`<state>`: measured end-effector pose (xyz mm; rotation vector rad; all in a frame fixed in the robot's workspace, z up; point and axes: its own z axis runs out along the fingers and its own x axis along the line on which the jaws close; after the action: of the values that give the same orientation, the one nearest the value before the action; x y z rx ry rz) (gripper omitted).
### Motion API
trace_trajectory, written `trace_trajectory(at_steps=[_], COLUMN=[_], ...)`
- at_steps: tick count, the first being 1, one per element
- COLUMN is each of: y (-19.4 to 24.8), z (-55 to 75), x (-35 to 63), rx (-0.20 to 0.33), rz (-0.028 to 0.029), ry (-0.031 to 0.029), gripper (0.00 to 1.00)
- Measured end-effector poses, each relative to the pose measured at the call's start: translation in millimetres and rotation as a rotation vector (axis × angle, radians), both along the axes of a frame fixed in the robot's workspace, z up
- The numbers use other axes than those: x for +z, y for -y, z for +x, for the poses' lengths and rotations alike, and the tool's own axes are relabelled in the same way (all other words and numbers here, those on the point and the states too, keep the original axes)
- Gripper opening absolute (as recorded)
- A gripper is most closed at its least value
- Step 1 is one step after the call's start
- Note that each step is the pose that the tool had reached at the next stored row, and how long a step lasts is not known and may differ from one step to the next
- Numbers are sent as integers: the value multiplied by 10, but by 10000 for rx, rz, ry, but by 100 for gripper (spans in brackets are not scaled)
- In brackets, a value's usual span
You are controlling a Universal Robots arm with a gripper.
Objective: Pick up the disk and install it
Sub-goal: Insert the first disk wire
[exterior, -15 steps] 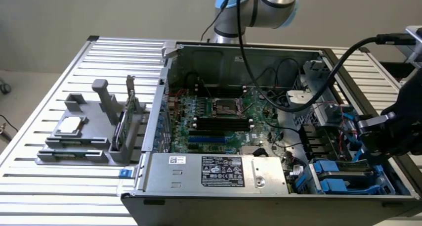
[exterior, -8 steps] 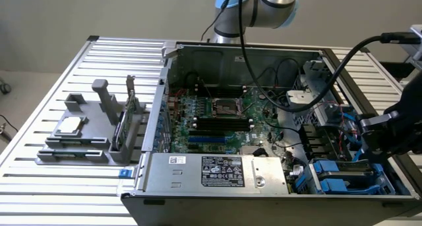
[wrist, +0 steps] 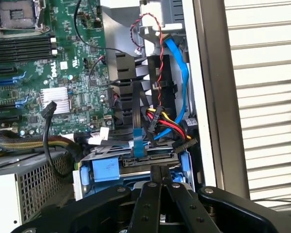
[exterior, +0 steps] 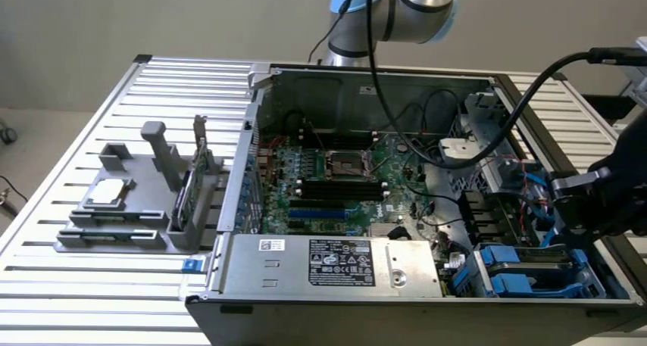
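The gripper (wrist: 159,171) has its fingers pressed together, pinching nothing; the tips are just beside the disk (wrist: 105,171). The disk sits in its blue carrier in the drive bay at a corner of the computer case (exterior: 404,322), beside the power supply (exterior: 334,264). The motherboard (wrist: 63,63) is marked "DELL". The power supply label is unreadable.
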<state>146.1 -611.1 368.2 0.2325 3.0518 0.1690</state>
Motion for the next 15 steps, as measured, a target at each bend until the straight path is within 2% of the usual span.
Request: trace_trajectory(at_steps=[5,15], y=[0,0], z=[0,0], x=[-4,-14], rx=[-758,-2382], rz=[42,75], ry=[1,3], gripper=[11,11])
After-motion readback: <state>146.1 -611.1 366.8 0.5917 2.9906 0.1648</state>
